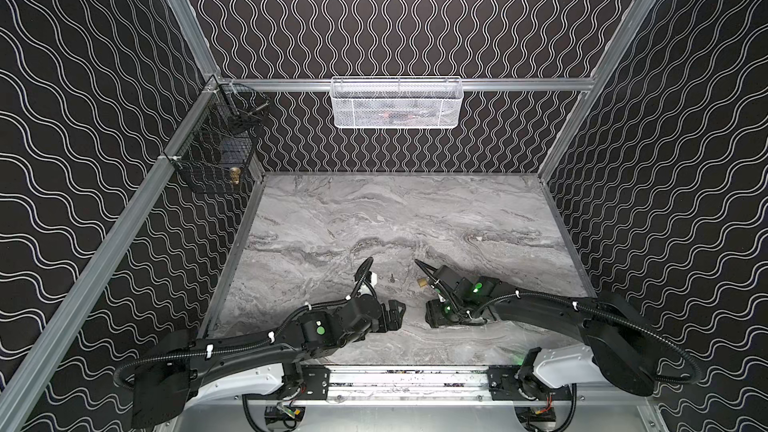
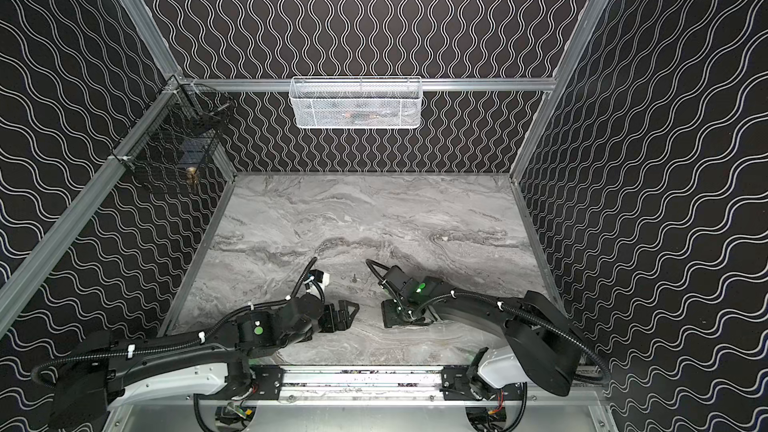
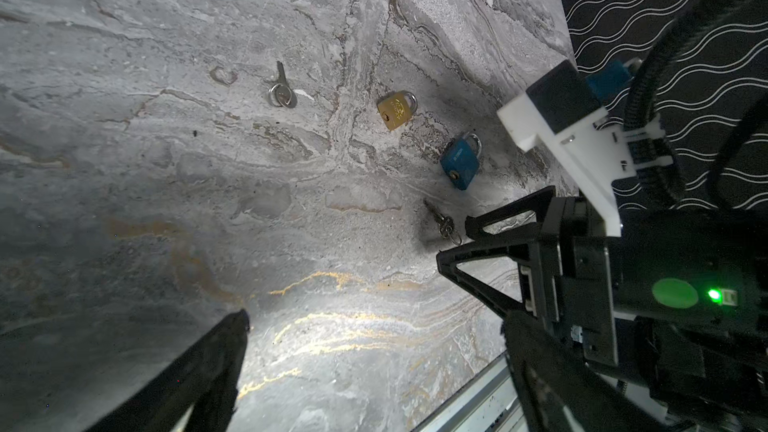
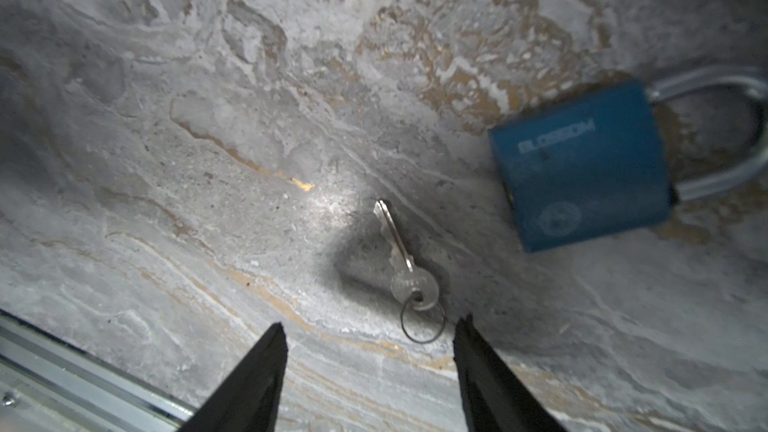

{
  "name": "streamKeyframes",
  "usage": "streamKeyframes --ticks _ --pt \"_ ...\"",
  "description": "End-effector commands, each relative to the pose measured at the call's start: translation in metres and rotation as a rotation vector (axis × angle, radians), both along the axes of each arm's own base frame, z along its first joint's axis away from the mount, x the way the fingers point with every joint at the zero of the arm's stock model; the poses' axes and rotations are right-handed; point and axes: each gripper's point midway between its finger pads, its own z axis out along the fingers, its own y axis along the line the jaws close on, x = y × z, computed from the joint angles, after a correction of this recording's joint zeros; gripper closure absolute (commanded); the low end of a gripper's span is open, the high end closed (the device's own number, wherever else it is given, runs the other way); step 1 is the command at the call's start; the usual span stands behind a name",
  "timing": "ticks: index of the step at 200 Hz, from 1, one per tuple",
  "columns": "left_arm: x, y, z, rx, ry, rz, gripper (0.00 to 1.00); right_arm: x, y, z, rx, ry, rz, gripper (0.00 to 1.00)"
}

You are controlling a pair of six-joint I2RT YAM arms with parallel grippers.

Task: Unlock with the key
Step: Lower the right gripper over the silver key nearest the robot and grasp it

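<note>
Two padlocks lie flat on the marble table (image 1: 478,209): a blue padlock (image 4: 582,168) and a gold padlock (image 3: 397,110), both with the shackle to the right. A small silver key (image 4: 405,268) on a wire ring lies beside the blue padlock. My right gripper (image 4: 372,322) hangs just above the table, open, tips pointing down. The key's ring sits just beyond the tips, close to one finger, and nothing is between the jaws. A second key (image 3: 282,91) lies farther off, also seen in both top views (image 1: 390,279) (image 2: 354,279). My left gripper (image 3: 380,322) is wide open and empty over bare table. In both top views the right arm hides the blue padlock.
A white mesh basket (image 1: 397,103) hangs on the back wall. On the left wall a black wire basket (image 1: 216,151) holds a brass object. A metal rail (image 1: 407,380) runs along the table's front edge, close behind both grippers. Patterned walls close in three sides.
</note>
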Motion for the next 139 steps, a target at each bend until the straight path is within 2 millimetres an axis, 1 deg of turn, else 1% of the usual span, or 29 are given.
streamKeyframes --ticks 1,24,41,59,73,84,102,114,124,139 --pt "0.005 0.0 0.005 -0.026 -0.018 0.043 0.01 -0.001 0.004 -0.004 0.01 0.001 0.029 0.35" --pt "0.006 0.004 0.005 -0.022 -0.021 0.058 0.01 -0.004 0.006 -0.009 0.011 0.028 0.028 0.38" --pt "0.006 0.007 0.005 -0.022 -0.025 0.064 0.01 -0.007 0.006 -0.011 0.005 0.034 0.009 0.39" --pt "0.006 0.013 0.005 -0.01 -0.025 0.081 0.01 -0.011 0.011 -0.013 0.013 0.045 -0.006 0.38" --pt "0.006 0.017 0.005 -0.004 -0.028 0.091 0.01 -0.011 0.017 -0.012 0.014 0.042 -0.014 0.38" --pt "0.007 0.018 0.006 -0.007 -0.033 0.096 0.01 -0.007 0.019 -0.01 -0.001 0.019 -0.025 0.38" --pt "0.007 0.019 0.008 -0.009 -0.033 0.097 0.01 0.001 0.01 -0.008 -0.065 -0.018 -0.055 0.38" --pt "0.006 0.018 0.008 -0.013 -0.03 0.092 0.01 0.007 0.003 -0.003 -0.113 -0.048 -0.069 0.39" --pt "0.006 0.017 0.009 -0.019 -0.031 0.089 0.01 0.008 -0.003 0.0 -0.141 -0.057 -0.073 0.4" --pt "0.006 0.017 0.01 -0.028 -0.032 0.089 0.01 0.006 -0.001 0.0 -0.138 -0.045 -0.056 0.42"
